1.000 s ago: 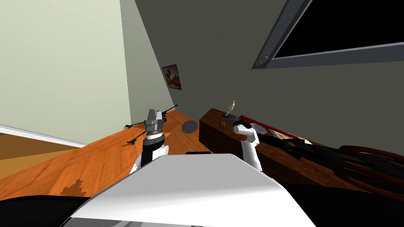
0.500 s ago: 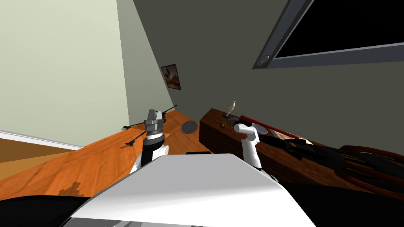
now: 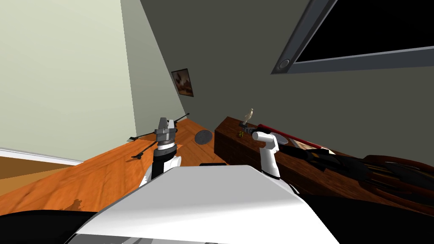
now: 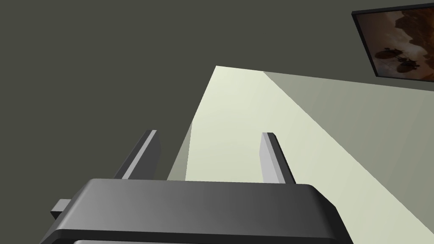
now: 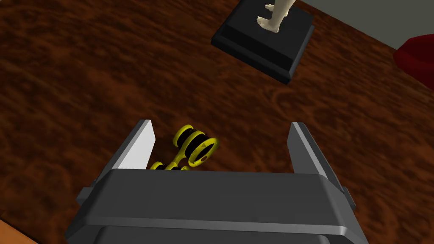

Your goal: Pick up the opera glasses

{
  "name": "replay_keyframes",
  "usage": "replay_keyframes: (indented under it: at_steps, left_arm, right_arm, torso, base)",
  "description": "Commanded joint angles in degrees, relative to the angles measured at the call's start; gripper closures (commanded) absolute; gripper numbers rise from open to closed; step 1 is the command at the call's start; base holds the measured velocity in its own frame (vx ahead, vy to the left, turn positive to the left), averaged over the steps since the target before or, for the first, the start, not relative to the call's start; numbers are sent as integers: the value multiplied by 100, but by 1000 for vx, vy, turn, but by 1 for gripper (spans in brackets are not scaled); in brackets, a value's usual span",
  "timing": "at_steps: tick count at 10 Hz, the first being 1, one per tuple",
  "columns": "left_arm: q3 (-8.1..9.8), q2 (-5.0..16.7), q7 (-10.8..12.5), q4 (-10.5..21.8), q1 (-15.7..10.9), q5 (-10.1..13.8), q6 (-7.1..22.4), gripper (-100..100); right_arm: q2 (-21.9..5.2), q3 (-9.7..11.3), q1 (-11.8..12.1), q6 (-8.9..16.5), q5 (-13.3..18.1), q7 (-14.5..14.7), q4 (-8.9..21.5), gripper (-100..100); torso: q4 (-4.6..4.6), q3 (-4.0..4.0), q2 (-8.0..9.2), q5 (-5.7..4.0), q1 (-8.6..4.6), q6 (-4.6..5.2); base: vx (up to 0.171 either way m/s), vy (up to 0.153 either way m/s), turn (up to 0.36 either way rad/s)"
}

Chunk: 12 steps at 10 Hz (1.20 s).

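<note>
Yellow-and-black opera glasses (image 5: 193, 148) lie flat on a dark wood cabinet top (image 5: 84, 84), near its end in the head view (image 3: 240, 134). Right gripper (image 5: 220, 126) hangs over them, blades spread wide. The glasses sit inside the gap but close to one blade and well off centre, with their near end hidden behind the gripper body. Nothing held. Cannot tell whether the blade tips touch the wood. Step, as I judge it: lining up for the grasp, closing not yet begun. Next move likely calls for a small sideways shift to centre the glasses between the blades, then lowering, then closing across the barrels. They look small and rounded, so an off-centre pinch could roll them out. Beyond them, well apart, a pale statuette on a black base (image 5: 265, 42), and a red object (image 5: 417, 59) at the far edge. Left gripper (image 4: 210, 133) is raised clear of the cabinet, blades apart, empty. No brand, label or writing legible anywhere.
</note>
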Motion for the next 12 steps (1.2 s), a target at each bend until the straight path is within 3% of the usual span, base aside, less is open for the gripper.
replay_keyframes:
  at_steps: [1, 3, 4, 5, 12]
  left_arm:
    - [0, 0, 0, 0, 0, 0, 0, 0]
    - [0, 0, 0, 0, 0, 0, 0, 0]
    - [0, 0, 0, 0, 0, 0, 0, 0]
    - [0, 0, 0, 0, 0, 0, 0, 0]
    - [0, 0, 0, 0, 0, 0, 0, 0]
  right_arm:
    - [-62, -99, -148, 286, -130, -286, 163, -100]
    - [-62, -99, -148, 503, -130, -408, 163, -100]
    - [-105, -173, -276, 748, -223, -677, 293, -100]
    - [-105, -173, -276, 868, -223, -723, 293, -100]
    - [-241, -390, -714, 2004, -556, -1791, 788, -100]
  torso:
    - [0, 0, 0, 0, 0, 0]
    - [-1, -3, -4, 0, 0, 0]
    - [0, 2, 4, -1, -6, 0]
    - [0, 1, 2, -2, -8, 1]
    - [0, 0, 0, -2, -7, 0]
  base:
    - [47, 40, -57]
    - [24, 23, -13]
    - [24, 14, -57]
    - [25, 23, -32]
    - [31, 23, -37]
